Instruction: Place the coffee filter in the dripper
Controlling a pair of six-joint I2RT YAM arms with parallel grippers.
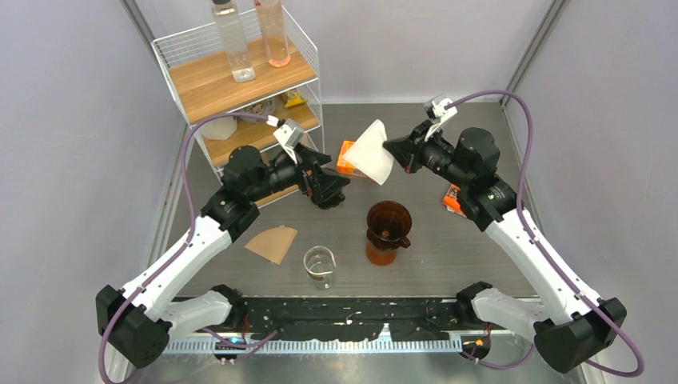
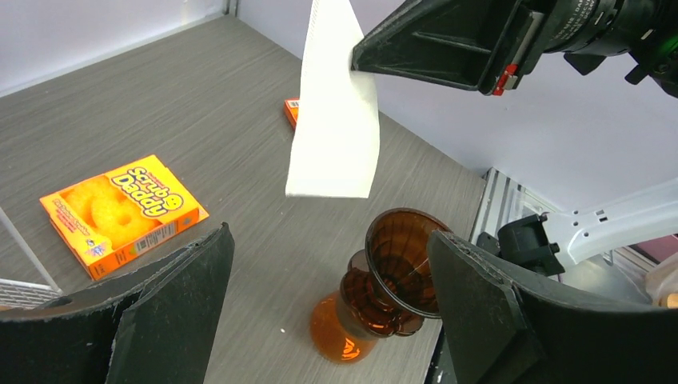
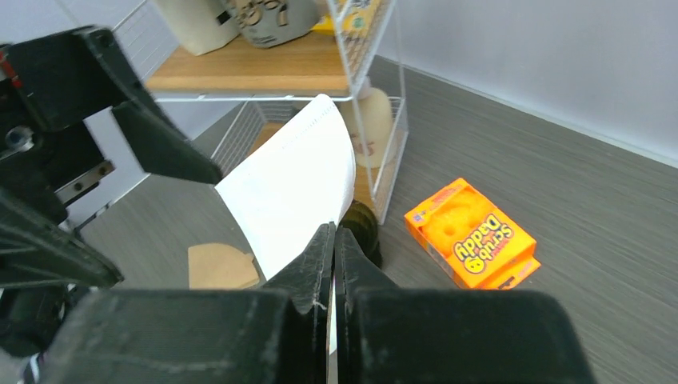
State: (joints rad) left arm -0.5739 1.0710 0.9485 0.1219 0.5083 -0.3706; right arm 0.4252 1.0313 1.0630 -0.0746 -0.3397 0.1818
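Observation:
A white paper coffee filter (image 1: 371, 150) hangs in the air above the table, pinched at one edge by my right gripper (image 1: 389, 145), which is shut on it. It shows as a folded white sheet in the left wrist view (image 2: 332, 120) and in the right wrist view (image 3: 292, 184). The amber plastic dripper (image 1: 388, 230) stands upright near the middle of the table, below and in front of the filter. My left gripper (image 1: 334, 188) is open and holds nothing, left of the dripper (image 2: 396, 280) and the filter.
A brown paper filter (image 1: 273, 242) lies flat on the table at the left, beside a small glass beaker (image 1: 320, 266). An orange Scrub Daddy box (image 1: 347, 158) lies behind the white filter. A wire shelf rack (image 1: 240, 80) with bottles stands at the back left.

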